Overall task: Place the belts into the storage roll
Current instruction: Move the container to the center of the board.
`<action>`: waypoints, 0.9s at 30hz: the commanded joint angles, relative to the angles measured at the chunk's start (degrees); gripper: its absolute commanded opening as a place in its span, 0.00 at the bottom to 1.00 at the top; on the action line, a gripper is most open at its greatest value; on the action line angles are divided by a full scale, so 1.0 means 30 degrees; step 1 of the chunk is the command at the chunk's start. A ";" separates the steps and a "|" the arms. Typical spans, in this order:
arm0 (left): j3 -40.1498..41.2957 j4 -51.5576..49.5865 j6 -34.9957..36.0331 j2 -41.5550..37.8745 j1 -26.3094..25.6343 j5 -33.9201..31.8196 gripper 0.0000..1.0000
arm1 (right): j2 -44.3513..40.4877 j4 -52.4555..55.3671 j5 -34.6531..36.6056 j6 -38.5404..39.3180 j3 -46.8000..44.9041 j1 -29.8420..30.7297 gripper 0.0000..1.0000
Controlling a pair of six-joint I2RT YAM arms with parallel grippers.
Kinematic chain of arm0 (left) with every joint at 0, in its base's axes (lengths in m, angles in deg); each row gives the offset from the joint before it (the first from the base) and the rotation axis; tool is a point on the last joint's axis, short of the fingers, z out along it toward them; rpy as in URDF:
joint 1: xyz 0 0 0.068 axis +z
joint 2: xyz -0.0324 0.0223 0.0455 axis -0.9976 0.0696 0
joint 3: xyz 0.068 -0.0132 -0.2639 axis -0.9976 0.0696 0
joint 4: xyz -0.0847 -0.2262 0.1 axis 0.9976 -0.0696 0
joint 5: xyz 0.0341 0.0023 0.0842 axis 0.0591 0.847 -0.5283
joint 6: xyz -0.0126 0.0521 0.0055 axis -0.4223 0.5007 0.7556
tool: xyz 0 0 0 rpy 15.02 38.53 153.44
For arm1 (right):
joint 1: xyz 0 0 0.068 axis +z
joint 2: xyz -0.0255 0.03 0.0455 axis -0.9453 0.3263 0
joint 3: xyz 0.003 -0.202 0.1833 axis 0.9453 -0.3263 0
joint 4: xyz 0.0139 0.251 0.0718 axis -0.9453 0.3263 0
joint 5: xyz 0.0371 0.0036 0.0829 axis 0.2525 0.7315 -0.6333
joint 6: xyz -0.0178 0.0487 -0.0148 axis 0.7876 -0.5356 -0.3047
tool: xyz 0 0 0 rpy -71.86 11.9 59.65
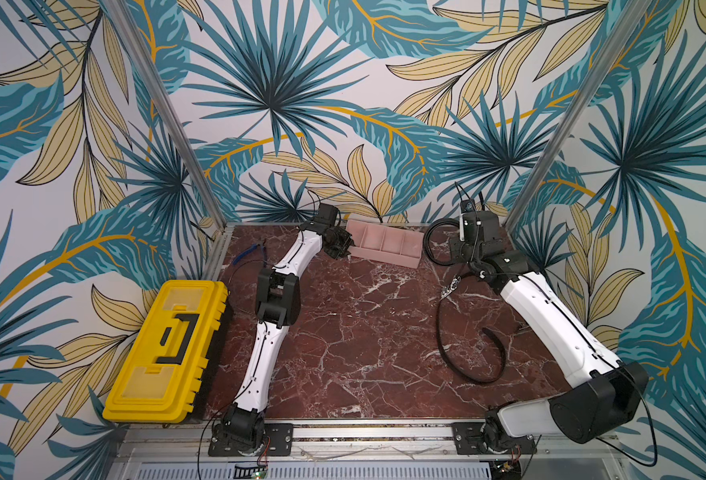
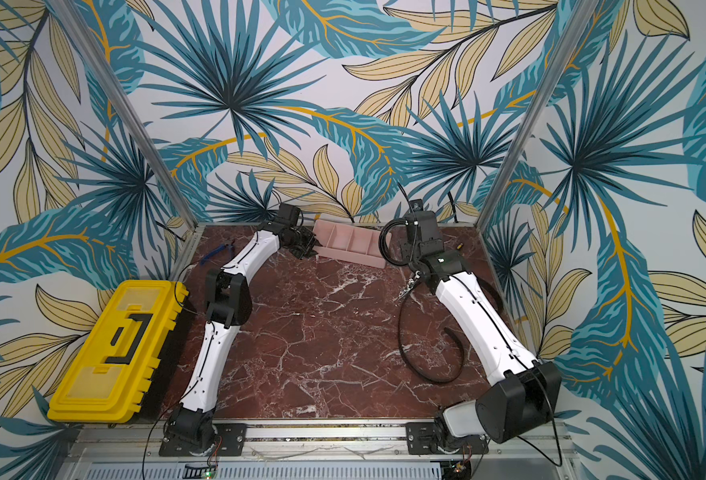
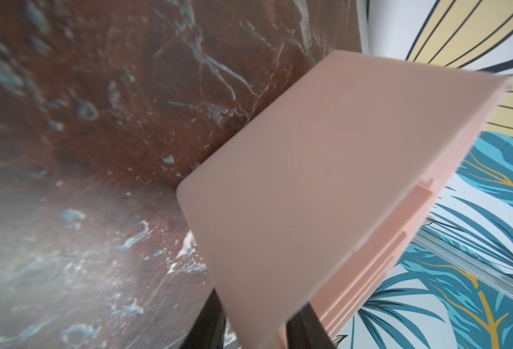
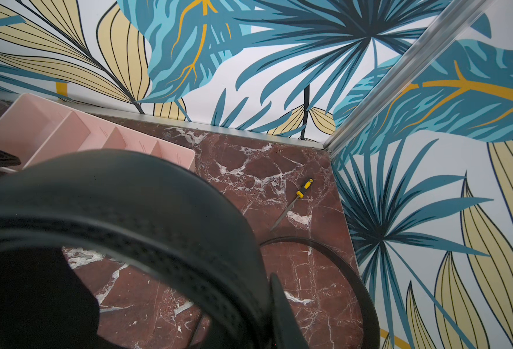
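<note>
Tray: pale pink, smooth plastic rectangular tray [image 1: 384,256], four compartments, at the far edge of the red veined marble tabletop [image 1: 343,332].
Left tool [image 1: 342,246]: dark fingers straddle the tray's end wall; grip cannot be told.
Right tool [image 1: 458,249]: clenched on the coiled, perforated black belt [image 4: 158,205] beside the tray.
Loose black strap [image 1: 467,370]: open curve near the right edge.

From my station I can read no text, label, brand or number, whether on the yellow toolbox [image 1: 164,353], the storage roll [image 1: 384,243] or the coiled belt [image 4: 146,193].
</note>
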 commanded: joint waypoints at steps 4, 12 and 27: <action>0.1910 -0.2842 0.3602 -0.1510 0.0707 0.0585 0.26 | -0.0401 -0.1677 -0.0685 -0.0430 -0.0369 -0.0077 0.00; 0.3347 -0.4243 0.6613 -0.3465 0.1113 0.0052 0.26 | -0.0285 -0.1819 -0.1120 -0.1048 -0.0468 -0.0077 0.00; 0.5479 -0.6752 0.9068 -0.6854 0.1734 -0.2633 0.09 | 0.0142 -0.2024 -0.2899 -0.1628 -0.0269 -0.0079 0.00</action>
